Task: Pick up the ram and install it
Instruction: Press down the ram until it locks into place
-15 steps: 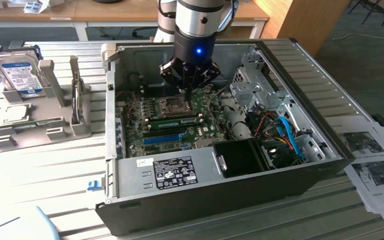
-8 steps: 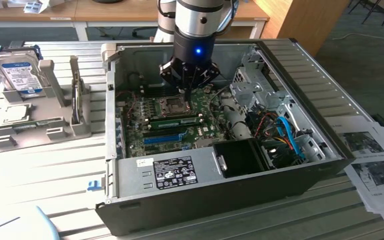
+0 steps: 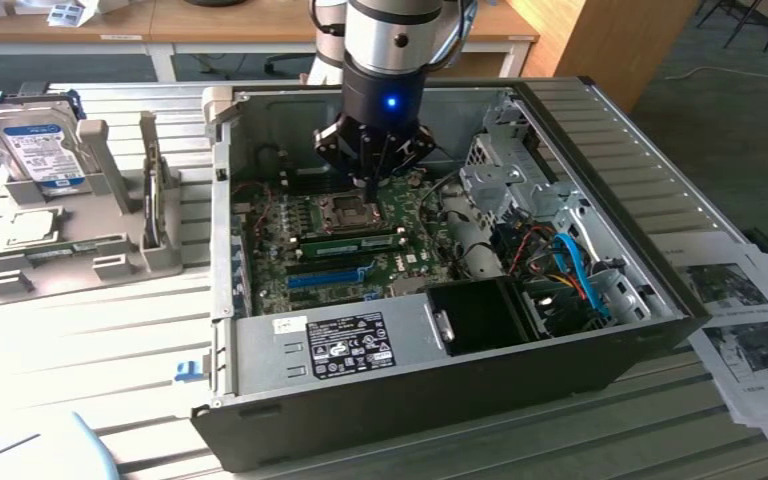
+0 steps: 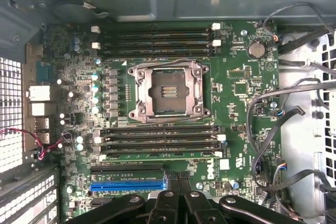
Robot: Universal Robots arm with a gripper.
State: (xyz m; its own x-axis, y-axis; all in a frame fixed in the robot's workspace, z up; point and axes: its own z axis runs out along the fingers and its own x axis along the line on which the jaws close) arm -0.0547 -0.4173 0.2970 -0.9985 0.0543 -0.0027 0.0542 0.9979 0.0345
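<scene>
My gripper (image 3: 371,186) hangs inside the open computer case (image 3: 624,160), just above the motherboard by the empty CPU socket (image 3: 348,208). Its fingers are shut together with nothing between them, and they appear again at the edge of the wrist view (image 4: 178,190). The ram (image 3: 351,241), a thin green strip, sits along the memory slot closest to the bright blue slot (image 3: 327,276). In the wrist view the ram (image 4: 157,156) lies level between its white end latches, a short way off from the fingertips. The other memory slots (image 4: 157,40) look dark and empty.
A grey parts holder (image 3: 77,255) on the exterior view's left carries a silver hard drive (image 3: 37,145) and a chip (image 3: 31,225). Loose cables (image 4: 283,129) and a drive cage (image 3: 518,160) crowd the case on the exterior view's right. Printed sheets (image 3: 751,330) lie beside it.
</scene>
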